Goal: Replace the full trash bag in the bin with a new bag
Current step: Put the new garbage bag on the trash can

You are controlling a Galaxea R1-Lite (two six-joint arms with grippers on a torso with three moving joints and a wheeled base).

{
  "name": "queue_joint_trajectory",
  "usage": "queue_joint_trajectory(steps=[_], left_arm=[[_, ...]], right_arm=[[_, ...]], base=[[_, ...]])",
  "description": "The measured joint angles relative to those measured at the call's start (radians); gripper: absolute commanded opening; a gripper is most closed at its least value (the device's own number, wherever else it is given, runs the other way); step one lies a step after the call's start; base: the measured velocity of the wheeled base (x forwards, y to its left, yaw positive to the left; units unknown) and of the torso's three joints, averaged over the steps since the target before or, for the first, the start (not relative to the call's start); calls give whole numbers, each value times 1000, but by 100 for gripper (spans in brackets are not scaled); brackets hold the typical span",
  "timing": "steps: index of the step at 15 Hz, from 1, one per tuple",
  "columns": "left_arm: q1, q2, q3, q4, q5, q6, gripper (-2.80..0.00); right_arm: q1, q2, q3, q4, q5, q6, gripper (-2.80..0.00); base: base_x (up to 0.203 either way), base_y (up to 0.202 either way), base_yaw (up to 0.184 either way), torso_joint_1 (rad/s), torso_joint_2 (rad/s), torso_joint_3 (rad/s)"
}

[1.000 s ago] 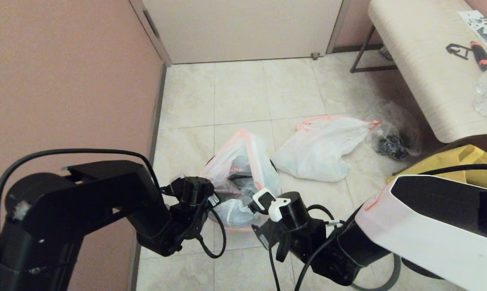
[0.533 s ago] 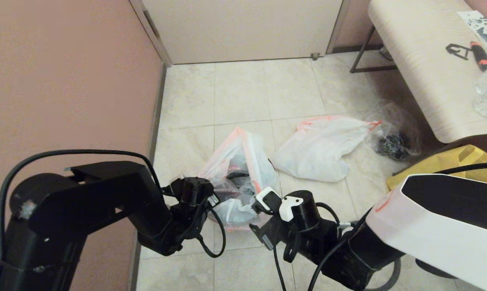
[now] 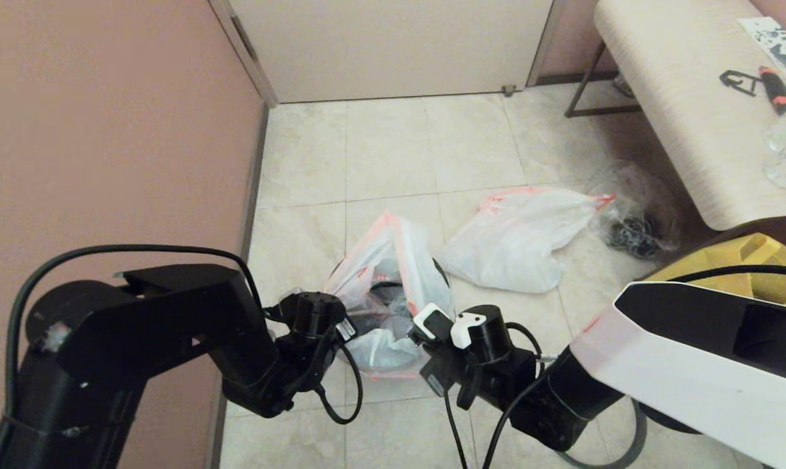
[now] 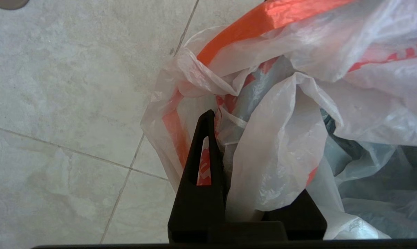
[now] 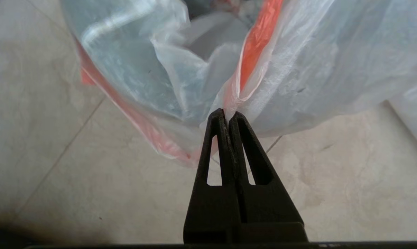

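The left gripper is pinching a fold of the bag beside its orange rim, and the right gripper is pinching the opposite edge, so the bag in the bin between them is staying open for lifting.

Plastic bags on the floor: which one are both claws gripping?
The upright bag nearest the robot, dark contents showing, pinched by left claw and right claw. The flat white bag and clear bag lie untouched beyond it.
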Motion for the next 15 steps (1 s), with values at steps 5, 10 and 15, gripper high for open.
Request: queue_joint_trajectory(steps=[5,10,15], left_arm=[[1,0,9,-26,-24,0,-280],[1,-14,60,-76,-102,0,-280],[2,-17,64,-78,-106,-1,-280]], right_arm=[[12,-21,38,1,4,-2,-280],[27,-68,57,39,63,-9,-280],[49,-133,12,130,108,14,-280]], base=[[0,0,0,0,0,0],[0,0,0,0,0,0],[0,0,0,0,0,0]])
